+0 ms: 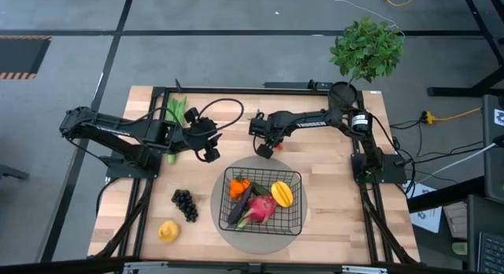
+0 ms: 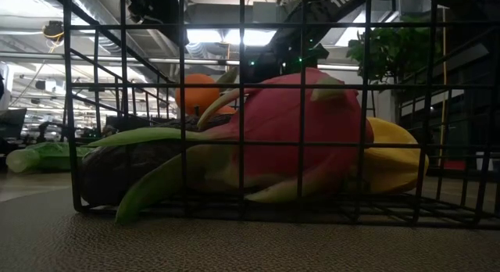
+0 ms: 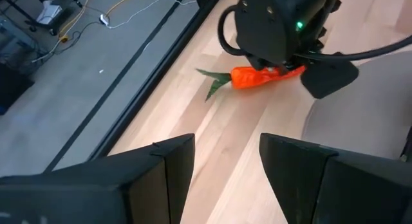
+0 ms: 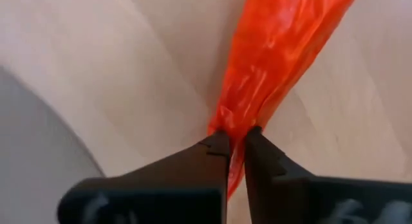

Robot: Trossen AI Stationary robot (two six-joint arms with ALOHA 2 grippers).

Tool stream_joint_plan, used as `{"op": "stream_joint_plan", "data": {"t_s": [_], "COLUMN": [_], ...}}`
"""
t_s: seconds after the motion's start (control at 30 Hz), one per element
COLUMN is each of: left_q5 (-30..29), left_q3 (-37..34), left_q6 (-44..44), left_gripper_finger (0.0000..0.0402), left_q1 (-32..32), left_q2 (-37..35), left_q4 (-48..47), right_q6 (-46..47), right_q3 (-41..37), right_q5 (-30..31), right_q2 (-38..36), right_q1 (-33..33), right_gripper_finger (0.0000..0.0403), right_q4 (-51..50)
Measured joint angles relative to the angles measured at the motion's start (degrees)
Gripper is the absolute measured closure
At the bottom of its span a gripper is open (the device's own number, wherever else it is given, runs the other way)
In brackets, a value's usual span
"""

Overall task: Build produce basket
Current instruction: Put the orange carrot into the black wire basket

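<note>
Right end effector [image 4: 235,143] is clamped on the carrot [image 4: 277,63] near the mat's far edge, securing it for transfer to the basket [image 1: 263,201]. Left end effector [image 3: 226,161] waits half-open, empty.

A light wooden worktop [image 1: 331,211] stands on a grey floor [image 1: 236,38]. A round grey mat [image 1: 216,199] lies at its six o'clock side. A leafy green plant [image 1: 366,49] in a black pot [image 1: 342,94] stands at the one o'clock corner. Cables [image 1: 449,116] trail across the floor toward three o'clock.
</note>
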Motion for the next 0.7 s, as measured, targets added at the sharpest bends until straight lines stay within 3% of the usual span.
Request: {"op": "stream_joint_plan", "data": {"t_s": [0.2, 0.5, 0.57, 0.7], "left_q5": [-0.15, -0.23, -0.22, -0.39], "left_q3": [0.00, -0.02, -0.02, -0.02], "left_q6": [-0.68, -1.08, -1.53, -2.12], "left_gripper_finger": [0.0236, 0.0236, 0.0236, 0.0236], "left_q1": [0.02, 0.96, 0.96, 0.92], "left_q2": [0.00, 0.00, 0.00, 0.00], "left_q4": [0.00, -0.50, -0.65, -1.04], "right_q6": [-3.58, -3.20, -1.96, -3.90], "right_q3": [5.74, 24.48, 27.62, 28.50], "right_q5": [0.99, 13.30, 14.26, 4.93], "right_q2": [0.41, -0.36, -0.94, -5.55], "right_q1": [1.82, 6.24, 7.46, 10.18], "right_gripper_finger": [0.0400, 0.0402, 0.0403, 0.0403], "right_q4": [-11.19, -36.21, -37.94, -37.67]}}
